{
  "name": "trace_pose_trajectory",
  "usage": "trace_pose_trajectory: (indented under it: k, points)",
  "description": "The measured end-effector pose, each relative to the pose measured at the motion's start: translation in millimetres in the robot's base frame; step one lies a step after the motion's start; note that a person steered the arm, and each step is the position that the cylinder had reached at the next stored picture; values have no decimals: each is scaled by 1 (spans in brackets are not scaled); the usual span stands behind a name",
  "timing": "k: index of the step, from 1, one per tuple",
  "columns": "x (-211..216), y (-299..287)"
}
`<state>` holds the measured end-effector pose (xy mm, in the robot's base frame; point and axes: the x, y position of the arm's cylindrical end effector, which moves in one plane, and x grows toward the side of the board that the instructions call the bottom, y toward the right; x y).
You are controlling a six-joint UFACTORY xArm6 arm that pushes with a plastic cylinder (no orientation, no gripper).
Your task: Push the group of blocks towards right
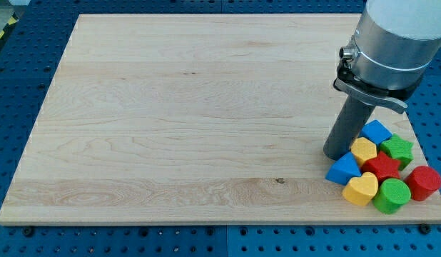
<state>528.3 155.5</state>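
Observation:
A tight group of blocks sits at the board's bottom right corner. It holds a blue cube (376,131), a green star (397,149), a yellow hexagon-like block (363,150), a red star (382,167), a blue triangle (344,170), a yellow heart (360,189), a green cylinder (392,195) and a red cylinder (424,182). My tip (337,153) rests on the board at the group's left edge, touching or nearly touching the yellow hexagon-like block and the blue triangle.
The wooden board (170,107) lies on a blue perforated table (21,86). The board's right edge runs just past the red cylinder. The arm's grey body (392,43) hangs over the board's top right.

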Motion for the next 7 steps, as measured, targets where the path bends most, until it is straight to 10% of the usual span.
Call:
trace_pose_trajectory:
  k: [7]
  points:
    - [44, -5]
